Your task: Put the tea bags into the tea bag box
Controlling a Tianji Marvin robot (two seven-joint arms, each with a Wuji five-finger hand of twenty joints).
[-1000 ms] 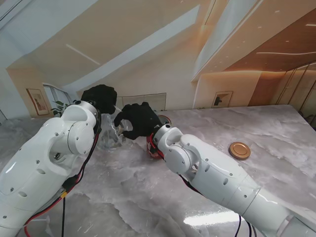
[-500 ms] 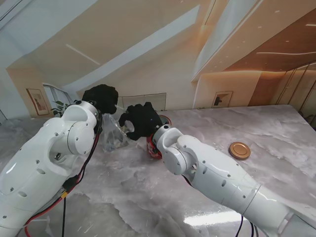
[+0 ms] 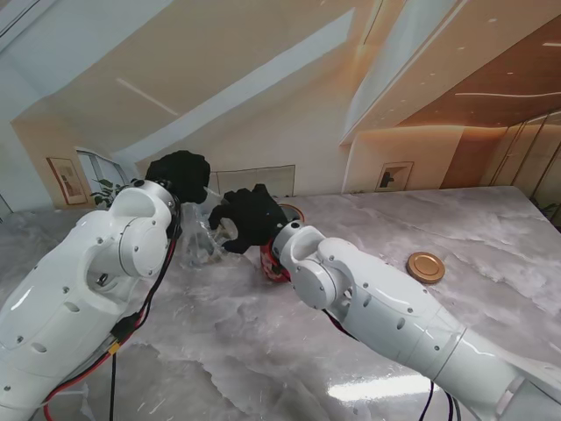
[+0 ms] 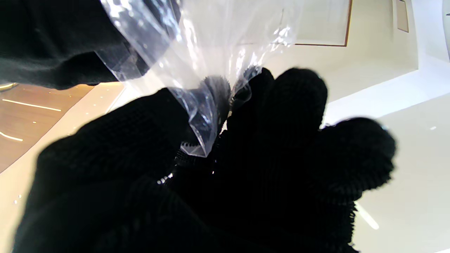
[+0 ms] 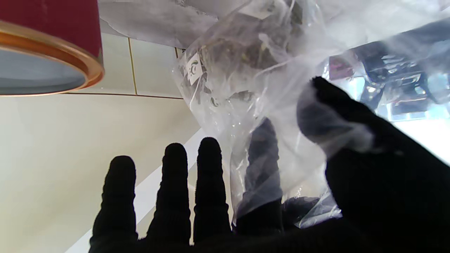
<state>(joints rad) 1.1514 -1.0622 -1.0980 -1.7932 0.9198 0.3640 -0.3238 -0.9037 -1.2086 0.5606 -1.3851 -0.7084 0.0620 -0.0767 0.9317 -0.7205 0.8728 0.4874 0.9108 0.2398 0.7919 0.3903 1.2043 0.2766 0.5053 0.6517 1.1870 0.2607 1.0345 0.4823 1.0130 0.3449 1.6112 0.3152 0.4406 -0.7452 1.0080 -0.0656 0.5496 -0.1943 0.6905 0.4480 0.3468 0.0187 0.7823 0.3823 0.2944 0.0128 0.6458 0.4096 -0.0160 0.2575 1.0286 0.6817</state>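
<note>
My left hand (image 3: pixel 180 175) is shut on the top corner of a clear plastic bag (image 3: pixel 200 239), which hangs from it above the table. The left wrist view shows the fingers (image 4: pixel 281 105) pinching that corner of the bag (image 4: pixel 202 116). Several tea bags (image 5: pixel 242 52) with paper tags lie inside the bag (image 5: pixel 281 105). My right hand (image 3: pixel 250 217) is at the bag's side, fingers spread. Its index finger (image 5: pixel 262 165) and thumb (image 5: pixel 337 116) show through the film, apart from each other. The red tea box (image 3: pixel 272 261), with a gold rim (image 5: pixel 89 75), stands behind my right wrist.
A round gold lid (image 3: pixel 425 267) lies on the marble table (image 3: pixel 263 351) to the right, apart from both arms. My right forearm (image 3: pixel 386 307) crosses the table's middle. A low glass panel (image 3: pixel 263 180) runs along the far edge.
My right hand has barely moved and is still beside the bag. The bag now hangs narrower from my left hand, which stays in place.
</note>
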